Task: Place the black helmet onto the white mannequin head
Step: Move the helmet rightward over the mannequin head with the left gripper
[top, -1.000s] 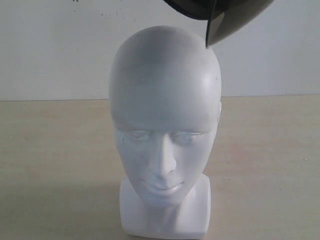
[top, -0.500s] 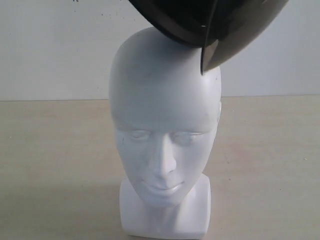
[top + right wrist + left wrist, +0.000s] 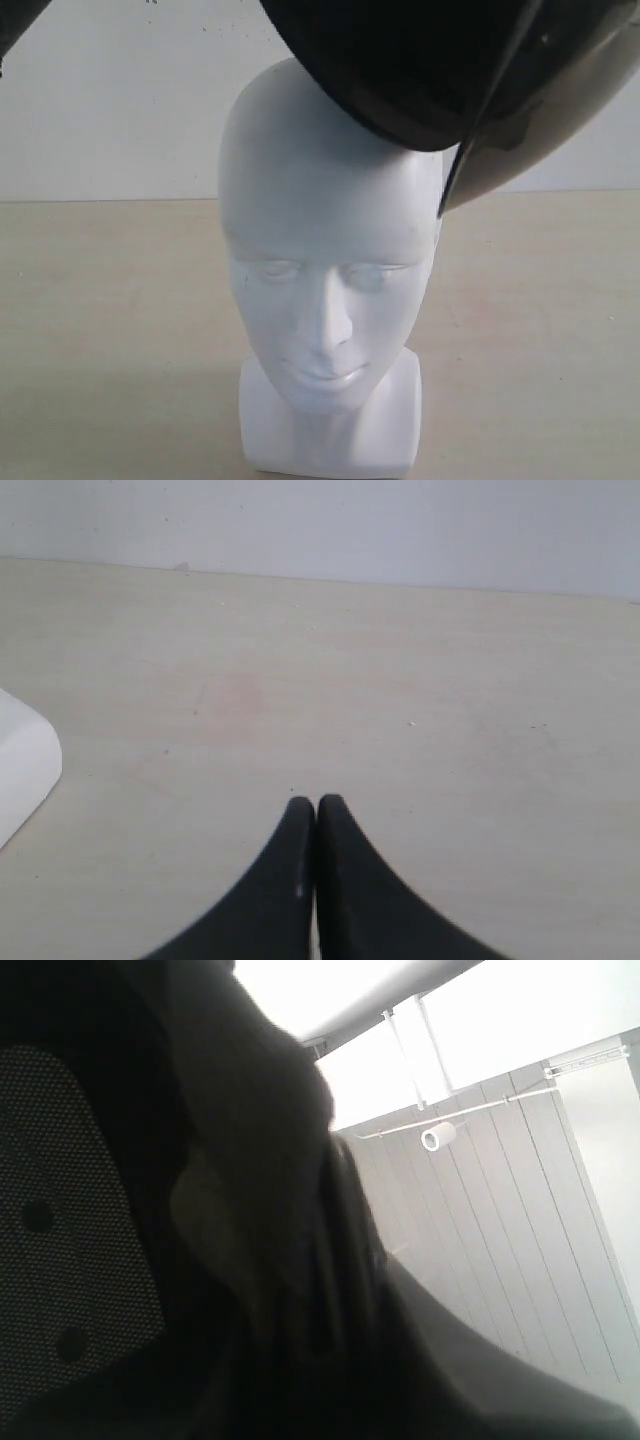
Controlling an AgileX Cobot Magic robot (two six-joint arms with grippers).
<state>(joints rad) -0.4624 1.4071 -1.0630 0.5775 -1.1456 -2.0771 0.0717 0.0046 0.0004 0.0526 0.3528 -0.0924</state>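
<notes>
The white mannequin head [image 3: 325,230] stands upright on its blocky base [image 3: 330,440], facing the exterior camera. The black helmet [image 3: 400,70] hangs tilted over the head's crown, its dark rim touching or nearly touching the head's top right side. Its smoke visor [image 3: 560,130] points down to the right. The left wrist view is filled by the helmet's dark padded lining [image 3: 80,1240]; my left gripper's fingers are lost in that darkness, pressed against the helmet. My right gripper [image 3: 316,805] is shut and holds nothing, low over the table beside the base's corner [image 3: 20,760].
The pale wooden table [image 3: 100,300] runs back to a white wall [image 3: 100,100]. A dark shape [image 3: 18,25] enters the exterior view's top left corner. The left wrist camera looks up at ceiling panels and a rail [image 3: 480,1110].
The helmet has come down and slightly rightward, from clear above the head to hanging over its crown, and fills much more of the exterior view. The dark shape at top left is new.
</notes>
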